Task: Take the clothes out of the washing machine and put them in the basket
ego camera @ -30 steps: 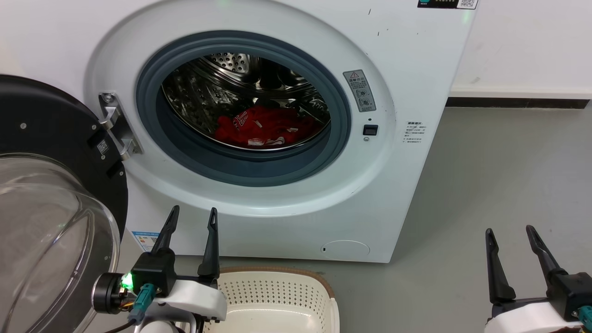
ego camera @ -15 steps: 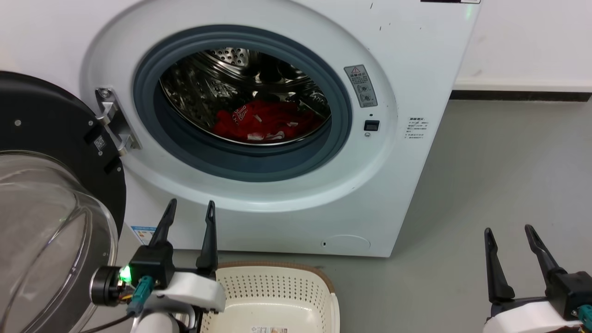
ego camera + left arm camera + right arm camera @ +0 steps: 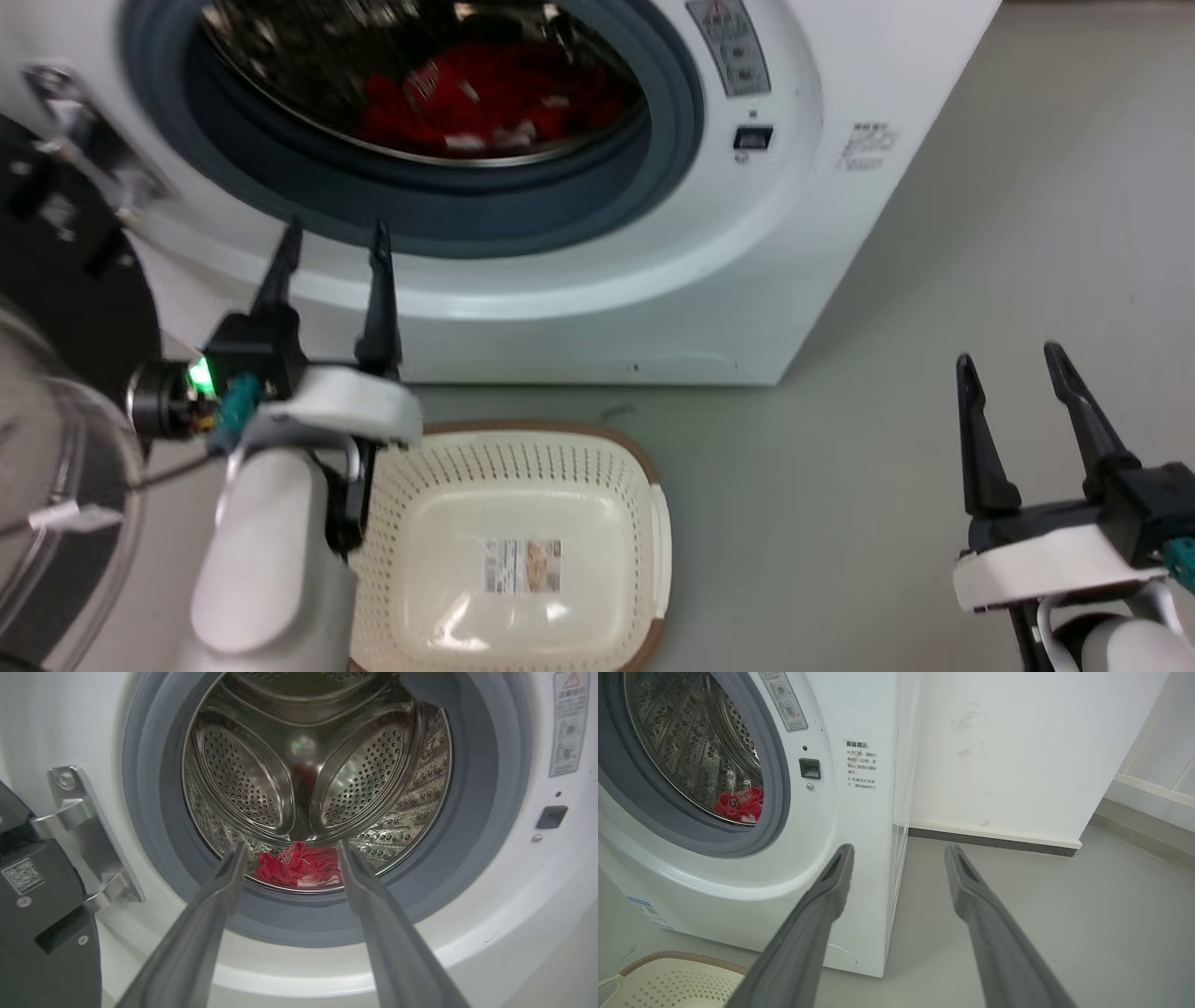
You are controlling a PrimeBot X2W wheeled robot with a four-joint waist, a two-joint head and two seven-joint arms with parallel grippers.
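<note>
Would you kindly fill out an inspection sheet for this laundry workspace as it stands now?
Surface: grey floor, smooth.
Job's things: red clothes lie inside the washing machine, door open; basket stands before it, without clothes.
Clutter: nothing seen.
Grippers: left gripper open, unladen, aimed at the porthole; right gripper open, unladen, over floor.
Cables: teal connector plugged in at the left wrist.
Surroundings: white wall, dark skirting.

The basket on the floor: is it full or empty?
Empty: the basket shows its bare bottom and paper label; the red clothes lie inside the washing machine.
</note>
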